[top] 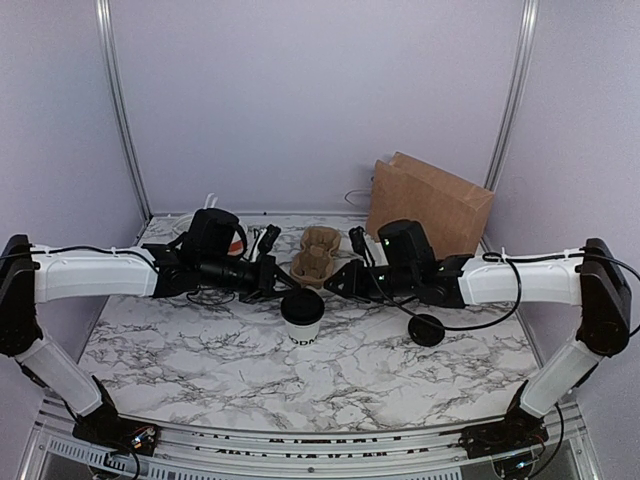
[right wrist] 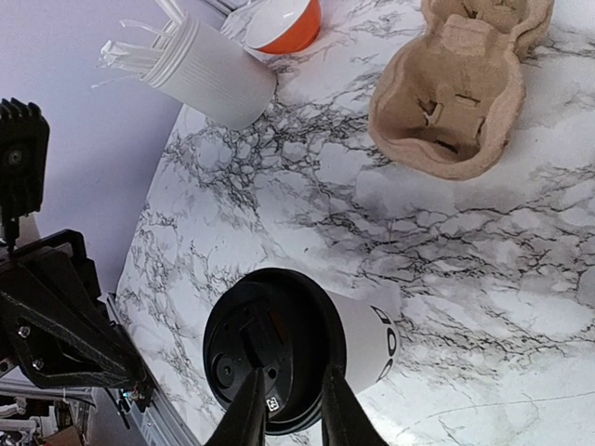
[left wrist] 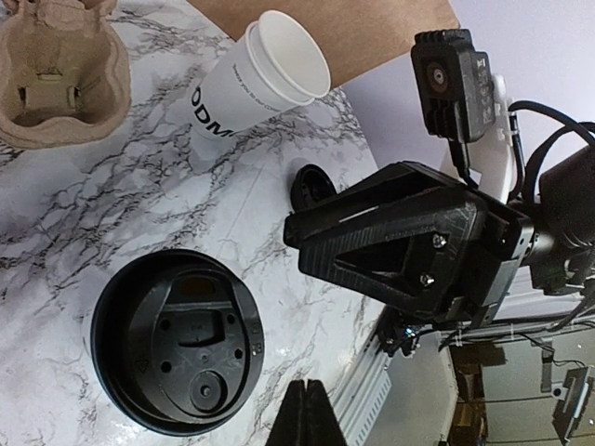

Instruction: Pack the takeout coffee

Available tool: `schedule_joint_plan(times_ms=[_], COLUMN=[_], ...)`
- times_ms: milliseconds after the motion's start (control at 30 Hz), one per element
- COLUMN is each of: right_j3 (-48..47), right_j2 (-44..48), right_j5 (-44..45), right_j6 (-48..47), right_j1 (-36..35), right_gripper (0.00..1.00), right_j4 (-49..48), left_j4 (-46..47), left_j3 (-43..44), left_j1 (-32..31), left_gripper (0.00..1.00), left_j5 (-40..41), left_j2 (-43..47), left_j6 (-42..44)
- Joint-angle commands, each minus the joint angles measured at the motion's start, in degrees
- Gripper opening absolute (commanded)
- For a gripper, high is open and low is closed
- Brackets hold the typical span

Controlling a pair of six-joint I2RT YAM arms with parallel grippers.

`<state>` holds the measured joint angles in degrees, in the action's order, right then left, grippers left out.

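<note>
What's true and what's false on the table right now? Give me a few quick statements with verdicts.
1. The coffee cup has its black lid on. True.
2. The coffee cup sits in the cardboard carrier. False: it stands on the table, on the near side of the empty carrier.
3. The left gripper is shut. True.
4. The paper bag lies flat at the front edge. False: it stands at the back right.
</note>
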<state>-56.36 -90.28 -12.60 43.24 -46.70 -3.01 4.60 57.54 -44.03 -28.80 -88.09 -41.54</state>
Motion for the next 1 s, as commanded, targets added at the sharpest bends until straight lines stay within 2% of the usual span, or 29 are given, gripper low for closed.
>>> schedule_joint_plan(times_ms=[0, 133, 333, 433, 533, 667, 833, 967], right_j3=[-0.6, 0.1, 2.7, 4.3, 5.0, 4.9, 3.9, 4.9], right_j2=[2.0, 1.1, -1.0, -1.9, -2.7, -3.6, -4.6, -9.6], right_j5=[-2.6, -7.3, -14.9, -16.6, -18.4, -19.7, -19.6, -21.4], right_j6=[-0.4, 1.2, 7.5, 10.5, 13.0, 15.5, 15.6, 17.6], right_j1=[0.2, 0.2, 0.2, 0.2, 0.2, -0.1, -0.8, -0.9], right_gripper=[0.2, 0.21, 0.19, 0.13, 0.0, 0.0, 0.0, 0.0], right_j4=[-4.3, -9.4, -20.9, -25.5, -29.0, -33.0, -33.1, -33.6], left_j4=[12.3, 20.4, 23.8, 24.2, 24.3, 24.3, 24.3, 24.3], left_j3=[-3.8, -7.0, -8.5, -9.0, -9.7, -10.2, -10.8, -11.1], left_j1=[2.1, 4.4, 7.1, 8.1, 8.5, 8.6, 8.9, 9.0], left_gripper=[0.0, 0.0, 0.0, 0.0, 0.0, 0.0, 0.0, 0.0], left_j5=[-7.2, -11.2, -13.3, -13.6, -13.6, -13.6, -13.2, -13.1], left_j2=[-1.9, -4.0, -5.1, -5.4, -5.2, -5.2, -4.5, -4.6], left_j6=[-4.3, -8.2, -10.1, -10.4, -10.4, -10.4, -10.4, -10.4])
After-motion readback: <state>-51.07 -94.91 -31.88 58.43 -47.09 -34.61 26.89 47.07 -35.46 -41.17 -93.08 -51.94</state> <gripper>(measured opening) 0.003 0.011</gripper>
